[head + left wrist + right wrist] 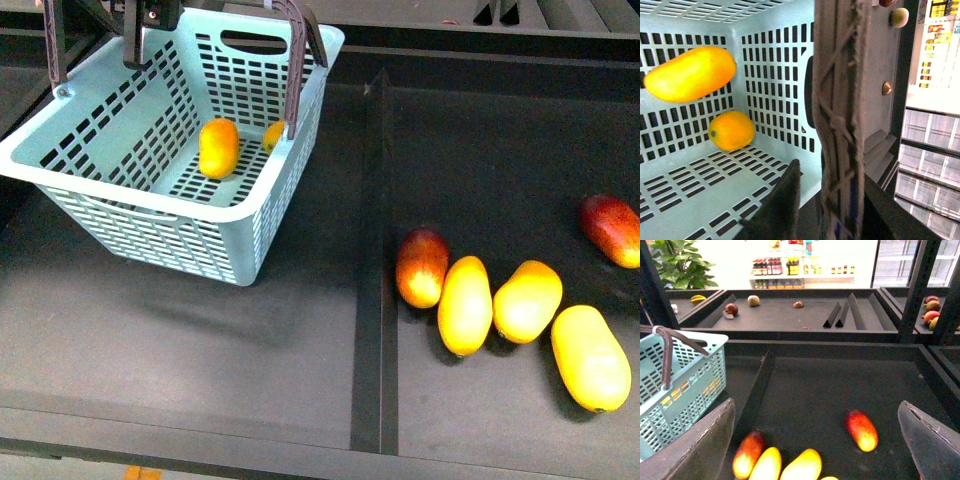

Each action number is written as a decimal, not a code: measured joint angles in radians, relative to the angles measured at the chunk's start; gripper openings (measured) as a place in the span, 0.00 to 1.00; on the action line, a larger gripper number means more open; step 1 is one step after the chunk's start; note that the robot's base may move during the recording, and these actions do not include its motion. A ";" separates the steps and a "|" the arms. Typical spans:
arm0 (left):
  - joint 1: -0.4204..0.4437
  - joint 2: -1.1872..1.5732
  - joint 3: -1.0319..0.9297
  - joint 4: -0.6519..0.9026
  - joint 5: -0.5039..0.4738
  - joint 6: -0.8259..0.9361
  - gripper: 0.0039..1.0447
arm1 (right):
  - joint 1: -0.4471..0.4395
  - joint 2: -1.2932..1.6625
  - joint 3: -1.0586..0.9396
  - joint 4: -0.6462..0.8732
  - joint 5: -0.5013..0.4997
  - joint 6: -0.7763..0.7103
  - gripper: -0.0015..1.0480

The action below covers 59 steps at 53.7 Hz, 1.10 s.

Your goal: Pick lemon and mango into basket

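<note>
Mango (218, 147) and lemon (273, 135) inside basket (150, 215)

On the dark tabletop (200, 350), a raised divider (375, 300) runs from 12 to 6 o'clock. At about 4 o'clock lie three yellow mangoes (466, 305) in a row, with a red-blushed mango (421, 266) touching the first one. Another red mango (612, 229) lies apart at 3 o'clock.

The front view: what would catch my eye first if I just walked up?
The light blue-green basket at the left, with a yellow-orange mango and a small lemon lying inside. Next, the loose mangoes clustered on the dark shelf at the right, two of them red-blushed.
</note>
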 joint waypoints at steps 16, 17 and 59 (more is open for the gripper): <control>0.000 -0.382 -0.314 -0.058 -0.158 -0.003 0.80 | 0.000 0.000 0.000 0.000 0.000 0.000 0.92; 0.000 -0.409 -0.333 -0.072 -0.168 0.000 0.83 | 0.000 0.000 0.000 0.000 0.000 0.000 0.92; 0.109 -0.997 -1.331 0.903 0.004 1.493 0.03 | 0.000 0.000 0.000 0.000 0.000 0.000 0.92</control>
